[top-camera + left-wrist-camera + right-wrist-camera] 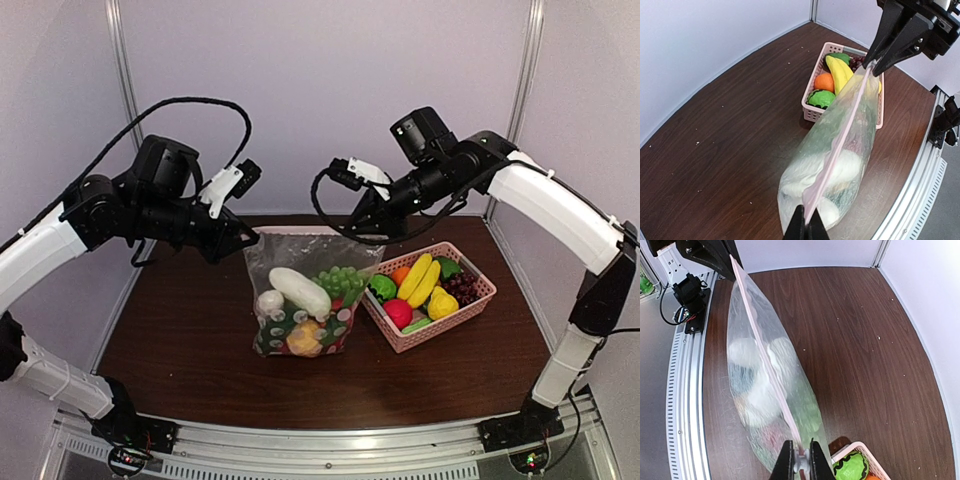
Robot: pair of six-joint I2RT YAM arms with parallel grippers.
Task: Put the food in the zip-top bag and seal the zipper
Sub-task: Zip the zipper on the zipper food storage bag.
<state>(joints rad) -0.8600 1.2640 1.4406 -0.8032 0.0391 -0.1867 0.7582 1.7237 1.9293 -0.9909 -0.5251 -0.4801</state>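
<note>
Your left gripper [248, 238] is closed, pinching the top-left corner of the zip-top bag [290, 255]. In the left wrist view its fingers [796, 227] are pressed together on the end of the zipper [840, 132]. Your right gripper [362, 232] is clamped the same way on the opposite top corner. In the right wrist view a small pale piece sits between its fingers [785, 465]; you cannot tell whether that is the slider tab.

Bag position: upright near the middle of the counter [170, 340], its bottom resting on the wood and its top edge stretched taut between the two grippers. The pink basket [483, 290] stands to its right; whether the two touch cannot be told.

Zipper: one thin pinkish line running from gripper to gripper, both lips lying together along the length you can see.

Inside the bag, top view:
- long white vegetable [300, 290], lying slantwise
- green grapes [340, 280], to its right
- smaller white piece [270, 302], at the left
- yellow piece [305, 340], low down

In the basket:
- bananas [420, 280]
- orange [400, 272]
- green leafy piece [382, 288]
- red round fruit [398, 313]
- yellow fruit [442, 303]
- dark grapes [460, 288]
</note>
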